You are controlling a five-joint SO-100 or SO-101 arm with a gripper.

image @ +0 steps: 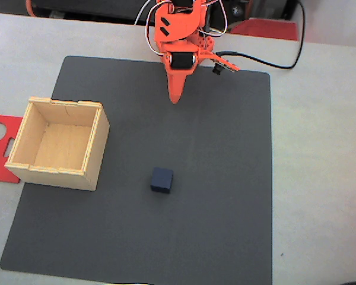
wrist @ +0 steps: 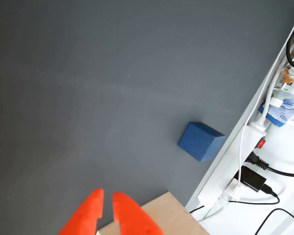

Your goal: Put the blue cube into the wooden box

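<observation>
Here the small navy-blue cube [image: 162, 180] sits alone on the dark grey mat [image: 225, 208], a little below the centre of the fixed view and just right of the light plywood open-topped box [image: 60, 142], which stands at the mat's left edge with nothing inside. The orange arm's jaws [image: 175, 98] hang at the top centre of that frame, well apart from the cube, tips nearly together with only a thin slit between them and nothing held.

The step in hand looks to be the reach for the cube. To do it well, the jaws should spread wider than the cube before descending, come down straight over it, and line up with two opposite flat faces rather than its corners, since it lies slightly turned on the mat. The carry then needs enough height to pass over the box's near wall.

The wrist view shows the orange jaws [wrist: 108, 204] at its lower edge, the narrow gap between them, and the cube [wrist: 201, 141] right of centre with its lighter top face. It also takes in white cables and a power strip [wrist: 245, 161] at the right. The fixed view alone gives the flat red plastic piece [image: 0, 148] lying on the pale worktop [image: 320, 148] beside the box.
</observation>
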